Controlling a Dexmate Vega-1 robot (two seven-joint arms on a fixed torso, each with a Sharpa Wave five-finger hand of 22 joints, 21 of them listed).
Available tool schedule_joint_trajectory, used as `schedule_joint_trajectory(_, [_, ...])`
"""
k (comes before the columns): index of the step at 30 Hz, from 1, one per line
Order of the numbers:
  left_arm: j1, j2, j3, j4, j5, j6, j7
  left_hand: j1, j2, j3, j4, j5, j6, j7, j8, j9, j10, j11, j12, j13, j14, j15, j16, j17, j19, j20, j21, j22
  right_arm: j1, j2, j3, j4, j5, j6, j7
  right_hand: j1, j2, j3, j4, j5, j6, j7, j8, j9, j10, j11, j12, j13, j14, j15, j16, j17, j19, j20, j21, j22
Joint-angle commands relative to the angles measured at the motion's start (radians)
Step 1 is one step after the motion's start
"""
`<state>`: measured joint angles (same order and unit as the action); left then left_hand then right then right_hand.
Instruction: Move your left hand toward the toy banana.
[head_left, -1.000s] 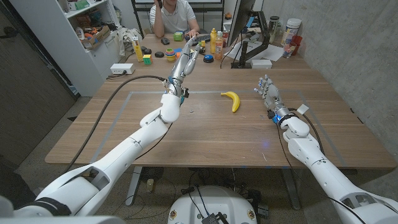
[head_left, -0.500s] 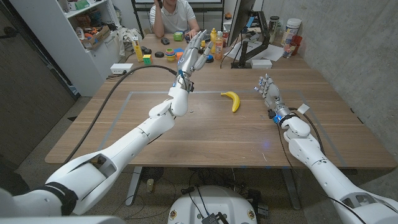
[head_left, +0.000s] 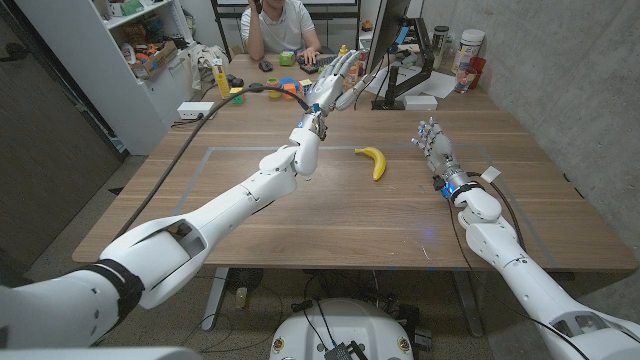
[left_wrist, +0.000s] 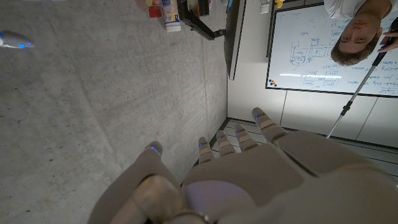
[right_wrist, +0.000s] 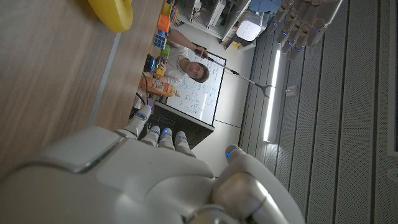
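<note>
Two robot hands we are seeing from the head camera, left robot hand hovering with fingers spread, up beyond the toy banana lying on the surface, right robot hand spread, holding nothing, left wrist camera showing us spread fingers, right wrist camera catching the banana's end.

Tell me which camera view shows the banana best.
The head view: the whole banana lies in plain sight on the table, between the two arms. The right wrist view catches just one yellow end at the picture's edge. In the left wrist view I can't make it out.
</note>
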<state>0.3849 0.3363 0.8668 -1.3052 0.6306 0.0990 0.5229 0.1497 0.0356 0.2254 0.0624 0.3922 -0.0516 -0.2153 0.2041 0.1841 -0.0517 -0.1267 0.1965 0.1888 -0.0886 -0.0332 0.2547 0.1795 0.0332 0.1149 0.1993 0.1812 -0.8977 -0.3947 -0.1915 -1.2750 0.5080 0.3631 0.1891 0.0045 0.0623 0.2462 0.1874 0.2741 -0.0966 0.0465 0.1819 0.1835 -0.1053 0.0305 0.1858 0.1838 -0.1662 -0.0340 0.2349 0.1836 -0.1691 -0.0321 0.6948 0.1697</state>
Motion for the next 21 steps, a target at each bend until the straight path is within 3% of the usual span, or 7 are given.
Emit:
schedule_joint_trajectory(1, [-0.127, -0.047, 0.14, 0.148, 0.031, 0.031, -0.148, 0.02, -0.005, 0.006, -0.015, 0.008, 0.009, -0.003, 0.008, 0.005, 0.02, -0.001, 0.01, 0.005, 0.01, -0.004, -0.002, 0.004, 0.008, 0.004, 0.0, -0.001, -0.001, -0.004, 0.002, 0.01, 0.001, 0.023, -0.004, 0.001, 0.108, 0.0, -0.002, 0.008, 0.004, 0.003, 0.01, 0.002, 0.0, 0.001, 0.007, 0.003, -0.011, -0.005, 0.005, 0.003, -0.037, -0.097, -0.006, 0.005])
schedule_joint_trajectory(6, [-0.145, -0.061, 0.175, 0.195, 0.012, 0.004, -0.192, 0.051, -0.006, 0.015, -0.038, 0.013, 0.027, -0.003, 0.015, 0.007, 0.03, -0.007, 0.01, 0.008, 0.024, -0.014, -0.001, 0.005, 0.025, -0.012, 0.004, -0.001, 0.01, -0.002, -0.002, 0.032, 0.001, 0.033, 0.001, 0.001, 0.108, 0.0, -0.002, 0.008, 0.005, 0.003, 0.01, 0.002, 0.001, 0.002, 0.007, 0.003, -0.01, -0.005, 0.005, 0.003, -0.037, -0.097, -0.008, 0.005])
schedule_joint_trajectory(10, [-0.164, -0.08, 0.202, 0.251, -0.009, -0.031, -0.229, 0.067, -0.007, 0.02, -0.05, 0.016, 0.031, -0.004, 0.016, 0.008, 0.033, -0.008, 0.01, 0.009, 0.024, -0.016, -0.003, 0.005, 0.039, -0.009, 0.008, -0.002, 0.018, 0.001, -0.004, 0.045, 0.005, 0.038, 0.007, 0.001, 0.107, -0.001, -0.002, 0.008, 0.006, 0.003, 0.01, 0.002, 0.002, 0.001, 0.007, 0.003, -0.009, -0.004, 0.005, 0.003, -0.036, -0.096, -0.01, 0.005])
schedule_joint_trajectory(12, [-0.176, -0.097, 0.221, 0.293, -0.009, -0.047, -0.231, 0.082, -0.009, 0.023, -0.062, 0.017, 0.031, -0.005, 0.015, 0.008, 0.036, -0.01, 0.009, 0.01, 0.026, -0.022, -0.005, 0.005, 0.057, -0.023, 0.012, -0.003, 0.021, 0.002, -0.006, 0.053, 0.005, 0.045, 0.012, 0.001, 0.107, -0.001, -0.002, 0.008, 0.007, 0.003, 0.01, 0.002, 0.002, 0.002, 0.007, 0.003, -0.009, -0.005, 0.005, 0.003, -0.036, -0.097, -0.01, 0.005])
schedule_joint_trajectory(21, [-0.222, -0.168, 0.292, 0.457, -0.028, -0.121, -0.253, 0.098, -0.011, 0.027, -0.074, 0.019, 0.036, -0.004, 0.016, 0.009, 0.039, -0.014, 0.008, 0.011, 0.016, -0.028, -0.012, 0.005, 0.047, -0.025, 0.003, -0.003, 0.032, 0.005, -0.009, 0.073, 0.013, 0.058, 0.019, 0.001, 0.106, -0.003, -0.003, 0.008, 0.009, 0.005, 0.01, 0.002, 0.003, 0.002, 0.007, 0.003, -0.008, -0.002, 0.005, 0.003, -0.035, -0.094, -0.013, 0.005])
